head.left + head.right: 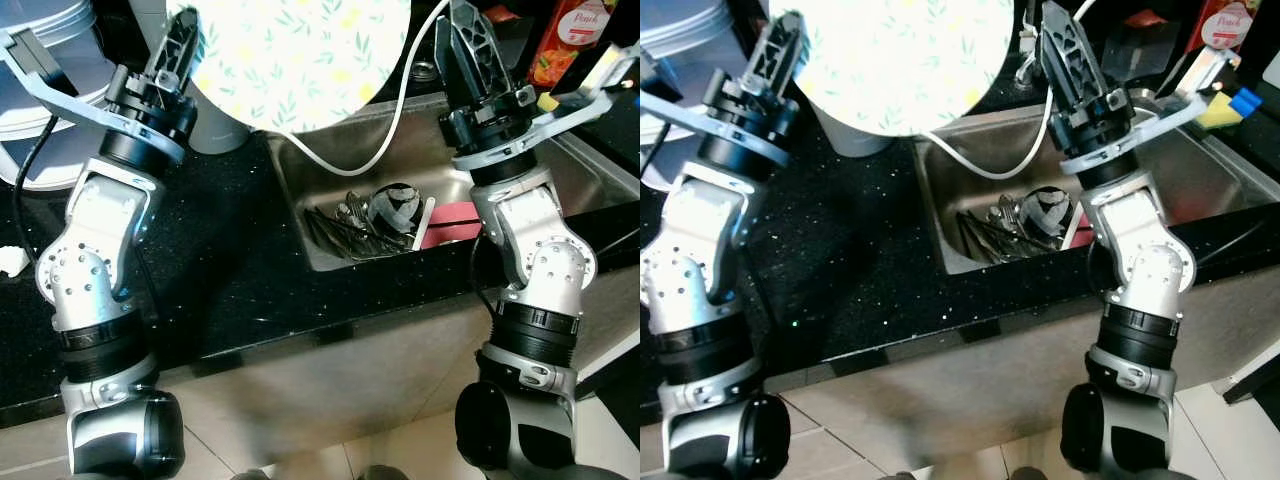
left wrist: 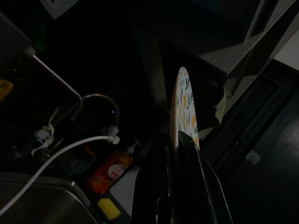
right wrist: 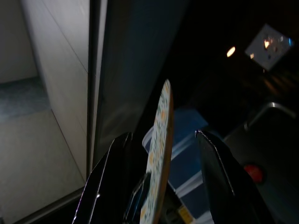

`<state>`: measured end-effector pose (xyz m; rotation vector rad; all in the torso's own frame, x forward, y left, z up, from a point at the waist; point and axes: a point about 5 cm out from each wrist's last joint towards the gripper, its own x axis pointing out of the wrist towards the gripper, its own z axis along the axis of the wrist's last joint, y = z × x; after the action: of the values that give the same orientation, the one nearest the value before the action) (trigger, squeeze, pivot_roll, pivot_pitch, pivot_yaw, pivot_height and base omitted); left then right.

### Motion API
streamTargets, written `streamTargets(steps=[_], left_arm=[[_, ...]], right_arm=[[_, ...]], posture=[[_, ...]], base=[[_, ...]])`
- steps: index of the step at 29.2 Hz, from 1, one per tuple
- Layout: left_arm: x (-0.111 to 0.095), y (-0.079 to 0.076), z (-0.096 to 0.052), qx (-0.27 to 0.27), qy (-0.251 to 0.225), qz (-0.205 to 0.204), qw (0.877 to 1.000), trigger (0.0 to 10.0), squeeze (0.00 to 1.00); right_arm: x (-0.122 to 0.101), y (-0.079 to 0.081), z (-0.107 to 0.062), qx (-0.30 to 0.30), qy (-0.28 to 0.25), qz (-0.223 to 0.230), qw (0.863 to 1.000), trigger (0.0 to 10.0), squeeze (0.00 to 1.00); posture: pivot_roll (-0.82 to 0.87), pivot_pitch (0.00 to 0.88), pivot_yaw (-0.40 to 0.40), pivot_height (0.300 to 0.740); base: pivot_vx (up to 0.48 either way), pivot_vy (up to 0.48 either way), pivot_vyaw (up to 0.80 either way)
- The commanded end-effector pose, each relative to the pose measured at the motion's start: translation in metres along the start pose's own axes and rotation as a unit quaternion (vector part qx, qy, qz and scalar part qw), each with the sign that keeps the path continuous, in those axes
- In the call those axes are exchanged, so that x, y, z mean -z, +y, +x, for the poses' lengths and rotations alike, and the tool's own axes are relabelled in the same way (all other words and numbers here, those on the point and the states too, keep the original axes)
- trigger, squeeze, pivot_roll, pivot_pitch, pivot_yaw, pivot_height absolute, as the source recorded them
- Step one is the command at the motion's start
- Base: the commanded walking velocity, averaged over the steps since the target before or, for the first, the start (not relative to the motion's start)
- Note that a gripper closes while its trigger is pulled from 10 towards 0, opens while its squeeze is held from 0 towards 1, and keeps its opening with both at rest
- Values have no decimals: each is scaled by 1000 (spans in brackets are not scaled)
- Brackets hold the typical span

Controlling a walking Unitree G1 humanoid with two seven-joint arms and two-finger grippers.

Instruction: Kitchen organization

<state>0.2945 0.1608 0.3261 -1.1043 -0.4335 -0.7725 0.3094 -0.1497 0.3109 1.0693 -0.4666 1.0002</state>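
Holding a plate [image 1: 300, 60] up betw. both arms, above the back of the sink [image 1: 330, 262] and the black counter [image 1: 220, 250]. Plate is white w/ leaf print, face toward the head cam, edge-on in both wrist views.

L gripper [image 2: 175, 154]: fingers pressed onto the plate's rim, one each side, pinching it. Looks like this side carries the load.

R gripper [image 3: 161, 158]: fingers spread, rim still short of them; neither pad touches. Judged a handover in progress, not a firm clamp yet.

Why raised: prob. to keep the plate clear of the tap [image 2: 56, 84] and the white hose [image 1: 390, 130] looping down over the sink. Two-sided hold would suit a wide, thin, slippery thing — one pinch at the rim lets it swing.

Sink holds cutlery [image 1: 345, 230], a crumpled dark item, and a red thing at its R end. Soap bottle [image 1: 570, 40] stands behind the sink; white stacked ware [image 1: 50, 60] on the counter far L — a likely destination for the plate, though that's a guess.

Risk: plate slipping if L lets go before R closes.
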Motion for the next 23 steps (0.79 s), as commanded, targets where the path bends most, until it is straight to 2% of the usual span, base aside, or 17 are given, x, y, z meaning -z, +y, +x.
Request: streamTargets(steps=[1, 6, 15, 16, 17, 18, 23], left_arm=[[-5, -6, 0, 7, 2, 10, 1000, 10000, 0], [-2, -7, 2, 11, 10, 5, 1000, 10000, 0], [3, -5, 3, -3, 32, 15, 999, 10000, 0], [5, -4, 3, -7, 37, 18, 999, 10000, 0], [5, -4, 3, -7, 37, 18, 999, 10000, 0], [6, -4, 2, -10, 42, 19, 999, 10000, 0], [11, -2, 2, -16, 53, 26, 998, 10000, 0]], right_arm=[[8, 0, -1, 5, 19, 8, 1000, 10000, 0], [28, -1, 1, 10, 38, 20, 999, 10000, 0], [33, 5, 5, -1, 50, 27, 998, 10000, 0], [33, 5, 5, -1, 51, 25, 998, 3294, 0], [33, 5, 5, -1, 51, 25, 998, 3294, 0], [33, 5, 5, 1, 50, 23, 999, 0, 0], [31, 5, 4, 2, 45, 21, 999, 0, 0]], posture=[[-14, 5, 70, 740], [-13, 1, 74, 740], [-12, 4, 75, 740], [-14, 5, 76, 740], [-14, 5, 76, 740], [-14, 5, 77, 740], [-12, 4, 76, 740]], base=[[0, 0, 0], [0, 0, 0], [0, 0, 0], [0, 0, 0], [0, 0, 0], [0, 0, 0], [0, 0, 0]])
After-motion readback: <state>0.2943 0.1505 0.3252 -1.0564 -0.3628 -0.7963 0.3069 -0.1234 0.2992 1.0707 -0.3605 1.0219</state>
